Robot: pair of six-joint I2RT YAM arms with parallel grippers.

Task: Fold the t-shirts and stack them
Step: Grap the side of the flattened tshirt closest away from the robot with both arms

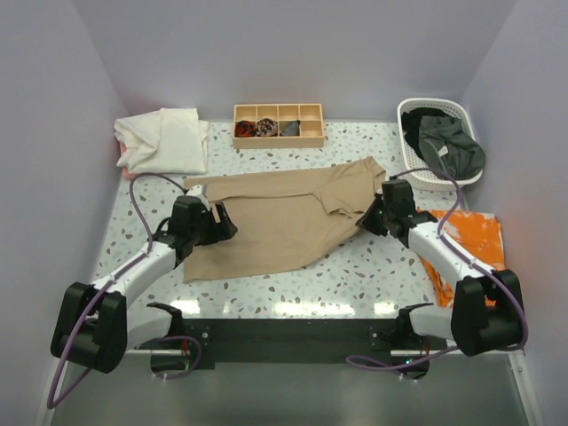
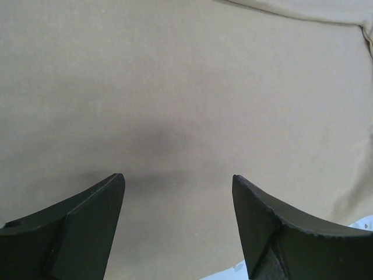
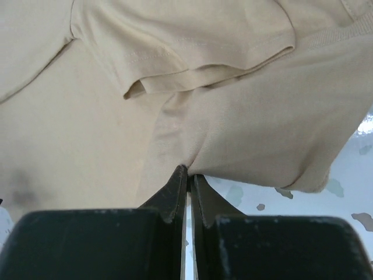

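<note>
My right gripper (image 3: 187,173) is clamped tight on a fold of the tan t-shirt (image 1: 284,222), at the shirt's 3 o'clock edge just below a turned-in sleeve. My left gripper (image 2: 178,186) hangs with its jaws wide apart and empty over the cloth's 9 o'clock side. The shirt lies spread across the middle of the speckled table (image 1: 355,275). A cream t-shirt (image 1: 164,140) sits at 11 o'clock, a wooden tray (image 1: 278,140) at 12, dark t-shirts (image 1: 448,146) in a white basket (image 1: 435,101) at 2, and an orange cloth (image 1: 475,240) at 3.
</note>
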